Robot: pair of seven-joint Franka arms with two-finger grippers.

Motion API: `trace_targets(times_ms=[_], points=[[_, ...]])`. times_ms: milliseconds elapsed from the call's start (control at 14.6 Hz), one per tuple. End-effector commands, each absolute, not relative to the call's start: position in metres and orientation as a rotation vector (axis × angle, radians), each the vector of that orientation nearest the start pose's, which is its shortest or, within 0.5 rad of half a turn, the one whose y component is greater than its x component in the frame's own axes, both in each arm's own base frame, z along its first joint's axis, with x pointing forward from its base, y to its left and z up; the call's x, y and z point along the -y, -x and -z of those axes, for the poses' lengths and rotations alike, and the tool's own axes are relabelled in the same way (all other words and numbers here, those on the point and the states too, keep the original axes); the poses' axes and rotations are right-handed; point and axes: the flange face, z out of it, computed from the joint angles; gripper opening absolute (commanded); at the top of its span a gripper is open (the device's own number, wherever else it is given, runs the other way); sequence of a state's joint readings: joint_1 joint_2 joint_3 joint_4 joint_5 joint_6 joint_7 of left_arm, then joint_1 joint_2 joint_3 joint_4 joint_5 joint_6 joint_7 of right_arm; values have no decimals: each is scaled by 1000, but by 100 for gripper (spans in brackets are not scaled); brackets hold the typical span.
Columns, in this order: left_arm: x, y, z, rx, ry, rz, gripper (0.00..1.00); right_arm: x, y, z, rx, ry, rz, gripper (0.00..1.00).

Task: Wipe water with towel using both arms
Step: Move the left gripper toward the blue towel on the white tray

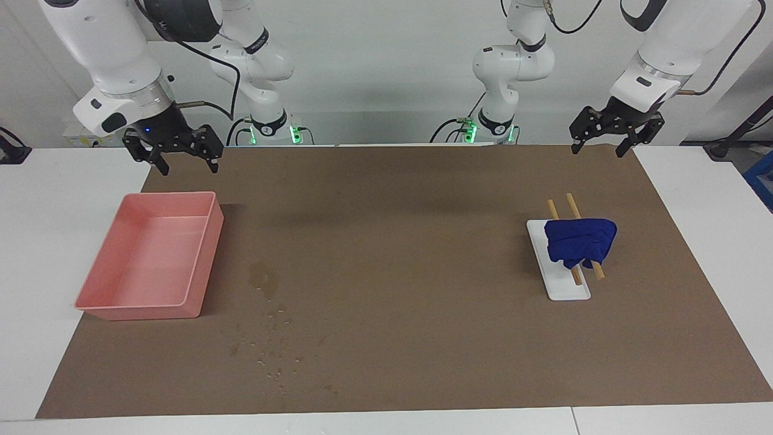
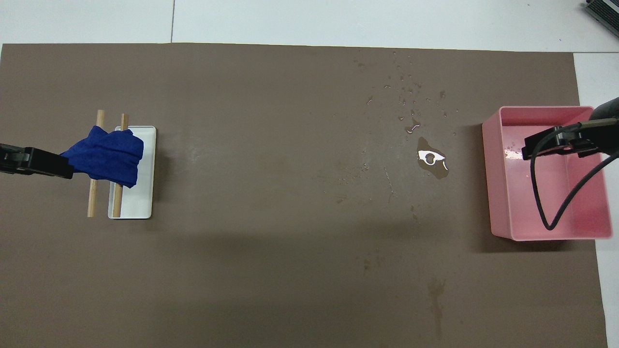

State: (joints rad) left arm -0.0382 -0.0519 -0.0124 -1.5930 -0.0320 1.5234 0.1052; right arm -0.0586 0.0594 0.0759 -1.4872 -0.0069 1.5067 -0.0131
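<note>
Blue and soft, the towel [image 1: 580,243] sits in a bunch on two wooden sticks [image 1: 574,241], one lying along a white plate [image 1: 558,272] and the other just beside it. The plate rests on the brown mat [image 1: 392,254] that covers the table [image 1: 60,181], toward the left arm's end.

The water [image 1: 266,284] is on the mat too, well apart from the towel and just beside the pink tray [image 1: 151,263]. It is one dark wet patch near the tray's wall and many tiny drops [image 2: 411,92] scattered farther from the robots than the patch. The pink tray sits toward the right arm's end of the table.

The left pincer [image 1: 608,142] hangs in the air over the mat's edge, not touching the towel. Its fingers are spread open and hold nothing.

The right pincer [image 1: 181,158] hangs over the mat's edge beside the pink tray. Its fingers are open too and hold nothing.
</note>
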Motion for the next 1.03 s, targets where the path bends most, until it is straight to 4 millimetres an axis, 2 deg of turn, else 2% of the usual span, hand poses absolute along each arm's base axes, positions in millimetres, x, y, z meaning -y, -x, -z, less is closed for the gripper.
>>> trace_targets(times_ms=[0, 206, 481, 618, 755, 961], points=[[32, -530, -630, -248, 3145, 65, 100, -7, -564, -627, 43, 3149, -55, 100], [31, -548, -620, -245, 3130, 156, 100, -7, -564, -627, 43, 3149, -55, 100], [24, -583, -579, -240, 3077, 233, 100, -7, -564, -627, 43, 3149, -55, 100], [27, -596, -547, -259, 3052, 245, 100, -7, -564, -627, 43, 3149, -55, 100], [24, -598, -517, -248, 3051, 268, 100, -7, -564, -627, 43, 3149, -55, 100], [30, -595, -475, -97, 3042, 334, 100, -7, -564, -627, 43, 3149, -55, 100]])
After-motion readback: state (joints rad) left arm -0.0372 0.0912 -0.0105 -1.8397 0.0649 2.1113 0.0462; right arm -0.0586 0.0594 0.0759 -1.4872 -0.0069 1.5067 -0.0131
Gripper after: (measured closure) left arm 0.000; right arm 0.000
